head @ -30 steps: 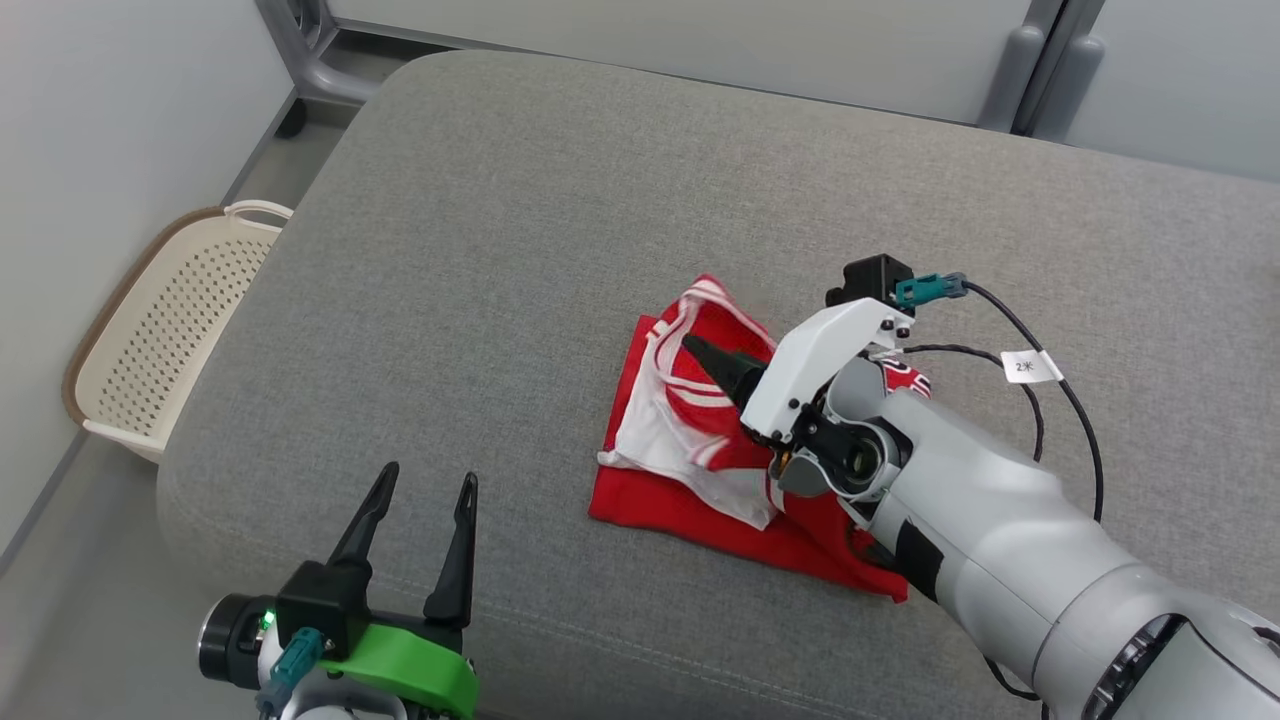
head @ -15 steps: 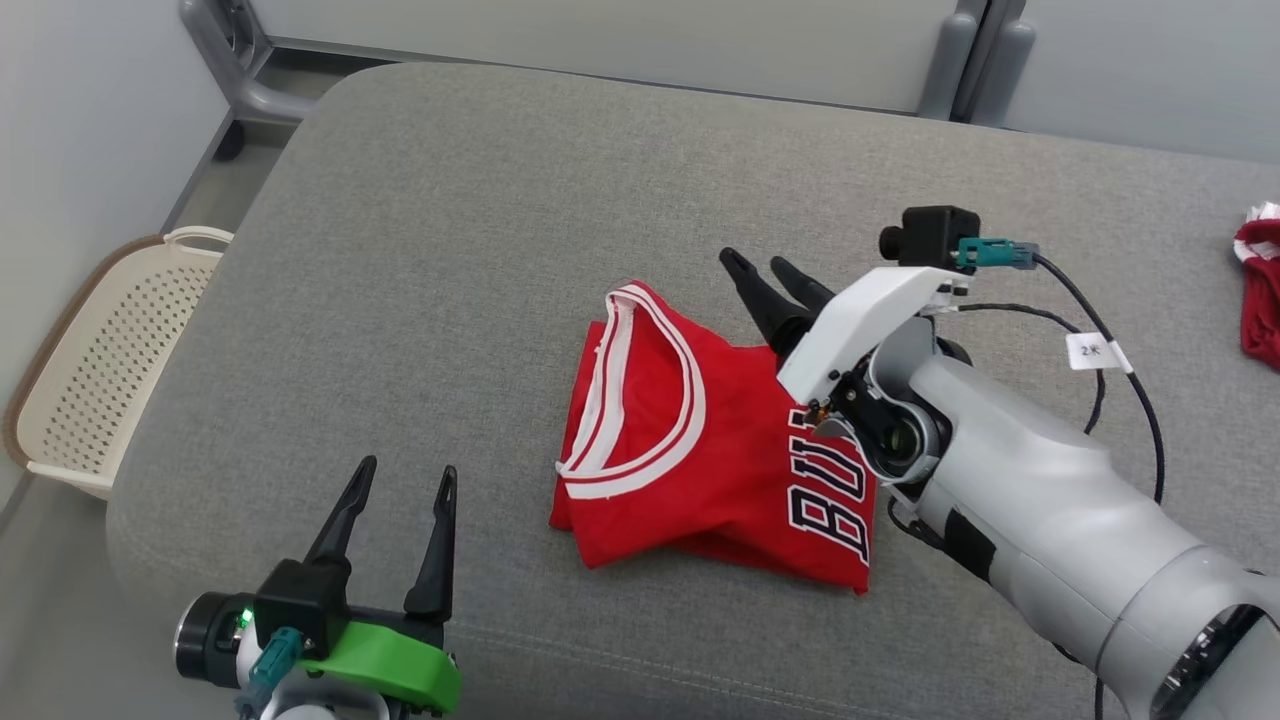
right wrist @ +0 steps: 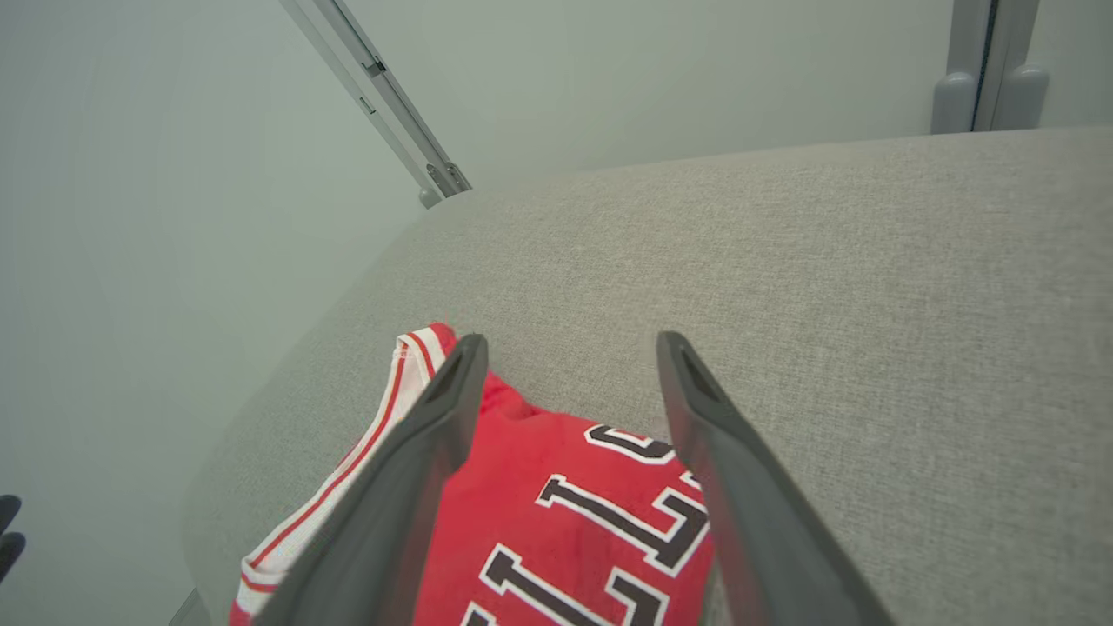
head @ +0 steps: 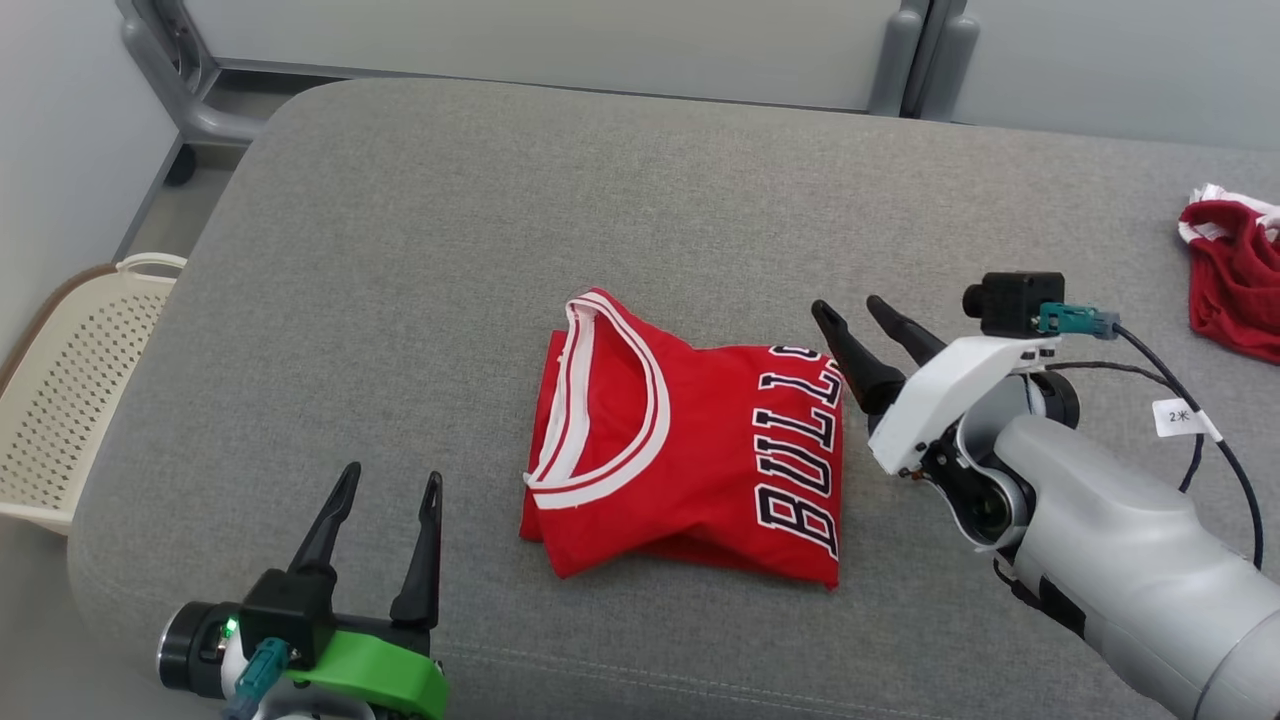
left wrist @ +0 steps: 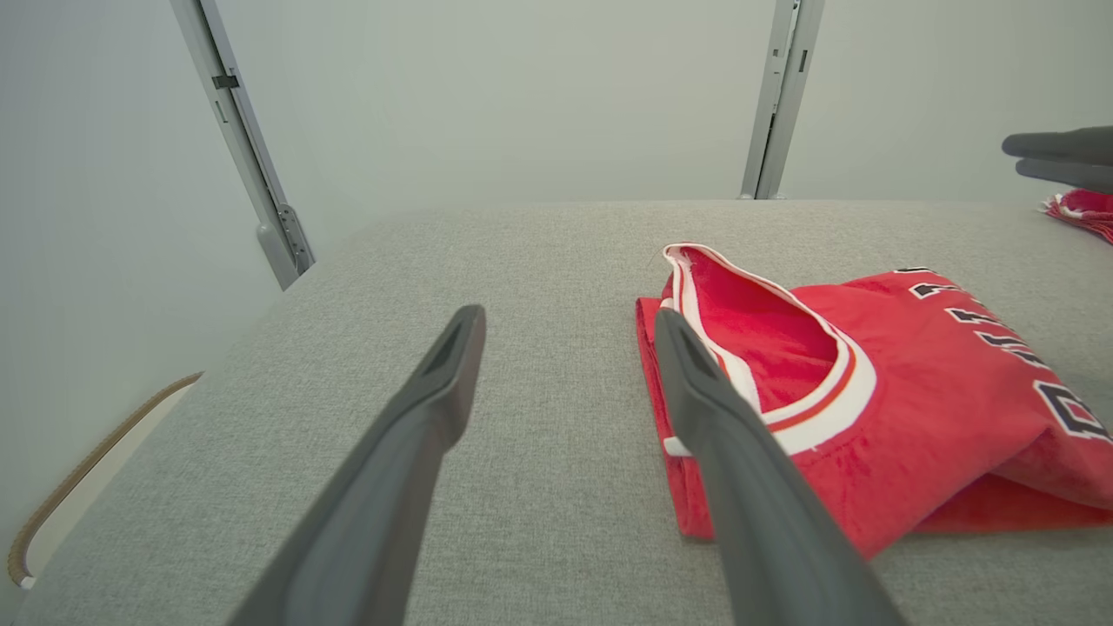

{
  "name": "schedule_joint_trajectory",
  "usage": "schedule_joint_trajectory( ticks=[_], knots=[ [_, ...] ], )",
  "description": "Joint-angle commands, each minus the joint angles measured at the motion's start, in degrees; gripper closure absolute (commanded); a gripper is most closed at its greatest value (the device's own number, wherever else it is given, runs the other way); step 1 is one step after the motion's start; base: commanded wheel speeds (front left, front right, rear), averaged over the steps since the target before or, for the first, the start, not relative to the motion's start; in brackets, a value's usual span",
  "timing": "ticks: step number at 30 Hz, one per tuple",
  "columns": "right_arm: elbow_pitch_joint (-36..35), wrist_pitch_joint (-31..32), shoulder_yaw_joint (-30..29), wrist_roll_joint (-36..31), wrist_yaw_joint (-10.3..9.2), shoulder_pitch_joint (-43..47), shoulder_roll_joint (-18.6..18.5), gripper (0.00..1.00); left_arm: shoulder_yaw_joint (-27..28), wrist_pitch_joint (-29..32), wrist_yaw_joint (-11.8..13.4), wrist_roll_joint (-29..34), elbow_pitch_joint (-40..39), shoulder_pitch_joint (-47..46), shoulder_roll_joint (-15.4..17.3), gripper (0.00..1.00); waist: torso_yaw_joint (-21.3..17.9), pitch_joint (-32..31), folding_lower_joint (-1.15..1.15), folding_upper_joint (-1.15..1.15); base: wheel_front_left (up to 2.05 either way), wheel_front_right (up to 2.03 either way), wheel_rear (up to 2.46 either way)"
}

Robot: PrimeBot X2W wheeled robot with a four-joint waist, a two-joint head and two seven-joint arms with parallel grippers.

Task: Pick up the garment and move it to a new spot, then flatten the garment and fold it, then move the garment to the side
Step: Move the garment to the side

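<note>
A red garment (head: 690, 450), a jersey with white trim and black-and-white lettering, lies folded in a neat rectangle on the grey cushioned surface (head: 500, 200). It also appears in the left wrist view (left wrist: 869, 382) and under the fingers in the right wrist view (right wrist: 565, 530). My right gripper (head: 848, 307) hangs open just beyond the garment's right edge, holding nothing. Down at the lower left, my left gripper (head: 390, 482) is open and empty, a short way from the garment's left edge.
A second red and white garment (head: 1235, 270) lies crumpled at the far right of the surface. A cream perforated basket (head: 60, 400) stands on the floor off the left edge. Grey frame posts (head: 910, 55) stand behind the surface.
My right gripper has let go of the garment and drawn back to the right, off it. The garment now lies folded flat. The head camera has shifted, bringing the second garment into view.
</note>
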Motion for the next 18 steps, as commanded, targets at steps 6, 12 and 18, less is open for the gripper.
schedule_joint_trajectory(
  ticks=[6, 12, 18],
  knots=[
    [1.2, -0.4, -3.1, -3.9, 0.01, 4.7, -0.8, 0.00, 1.0, -0.1, -0.1, 0.7, -1.0, 1.3, 0.5, 0.00, -1.5, -0.4, 0.00, 0.00, 0.00, 0.00, 0.00],
    [3.4, 4.9, -2.7, -2.7, 0.01, 5.6, 0.0, 0.00, 1.1, -0.1, -0.1, 0.9, -1.3, 1.2, 0.3, 0.00, -2.1, -0.3, 0.00, 0.00, 0.00, 0.00, 0.00],
    [3.9, 14.5, -3.3, 1.8, 0.01, 4.7, 1.3, 0.00, 0.8, -0.1, -0.1, 0.7, -1.0, 0.6, 0.1, 0.00, -1.8, 0.0, 0.00, 0.00, 0.00, 0.00, 0.00]
  ],
)
